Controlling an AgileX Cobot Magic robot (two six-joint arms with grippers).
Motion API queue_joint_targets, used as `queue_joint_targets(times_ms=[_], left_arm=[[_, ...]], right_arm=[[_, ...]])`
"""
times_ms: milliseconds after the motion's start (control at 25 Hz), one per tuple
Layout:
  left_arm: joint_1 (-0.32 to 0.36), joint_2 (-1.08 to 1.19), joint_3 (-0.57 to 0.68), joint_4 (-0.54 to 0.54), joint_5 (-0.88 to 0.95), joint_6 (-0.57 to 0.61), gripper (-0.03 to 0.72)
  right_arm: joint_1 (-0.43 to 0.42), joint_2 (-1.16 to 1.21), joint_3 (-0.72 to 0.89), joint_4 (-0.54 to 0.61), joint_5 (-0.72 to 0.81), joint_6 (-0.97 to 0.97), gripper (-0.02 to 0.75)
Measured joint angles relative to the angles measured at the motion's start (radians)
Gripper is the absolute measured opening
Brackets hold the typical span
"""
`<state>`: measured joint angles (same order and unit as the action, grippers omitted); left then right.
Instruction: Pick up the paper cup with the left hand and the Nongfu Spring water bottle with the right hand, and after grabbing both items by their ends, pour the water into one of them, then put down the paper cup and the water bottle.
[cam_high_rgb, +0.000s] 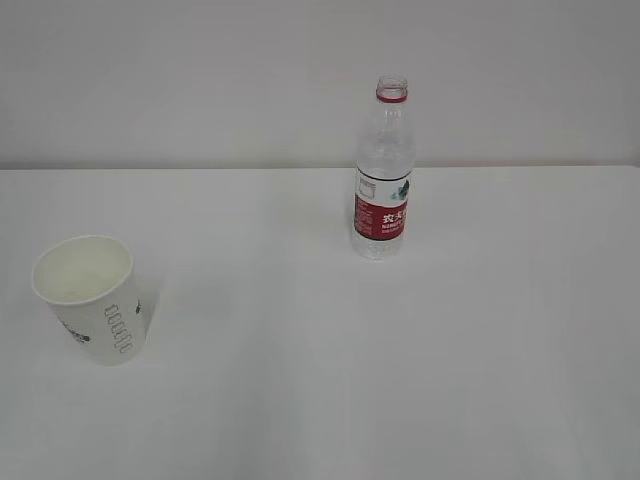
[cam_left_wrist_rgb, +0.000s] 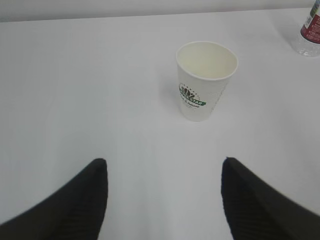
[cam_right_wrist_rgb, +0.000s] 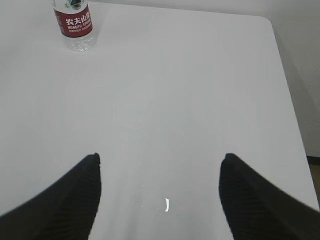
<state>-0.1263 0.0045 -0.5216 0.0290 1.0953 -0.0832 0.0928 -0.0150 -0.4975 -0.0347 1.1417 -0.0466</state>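
My left claw (cam_left_wrist_rgb: 162, 200) is spread wide with nothing between its fingers, hanging over bare table (cam_left_wrist_rgb: 75, 100). Ahead of it and a little to the right stands the paper cup (cam_left_wrist_rgb: 205, 82), upright, mouth up, well apart from the fingertips; I can't make out any water inside it. My right claw (cam_right_wrist_rgb: 160, 197) is just as open and empty. The water bottle (cam_right_wrist_rgb: 74, 25) sits far ahead and off to its left, upright and uncapped.

From the front camera, the cup (cam_high_rgb: 92, 298) is near the left edge and the bottle (cam_high_rgb: 383, 170) stands further back toward the wall, the two well apart; neither arm shows there.

I judge nothing of the task is done yet: both grabs, the pour and the set-down all remain. Nothing else is on the table, so both approaches look unobstructed. The empty cup is light and could tip if I nudge it.
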Motion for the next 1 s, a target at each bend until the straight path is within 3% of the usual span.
queue_joint_targets(times_ms=[400, 1000], left_arm=[[0.000, 0.000, -0.004, -0.002, -0.009, 0.000, 0.516], [0.000, 0.150, -0.057, -0.022, -0.266, 0.000, 0.516]], right_arm=[[0.000, 0.000, -0.016, 0.000, -0.041, -0.004, 0.552], [0.000, 0.079, -0.059, 0.003, -0.247, -0.013, 0.552]])
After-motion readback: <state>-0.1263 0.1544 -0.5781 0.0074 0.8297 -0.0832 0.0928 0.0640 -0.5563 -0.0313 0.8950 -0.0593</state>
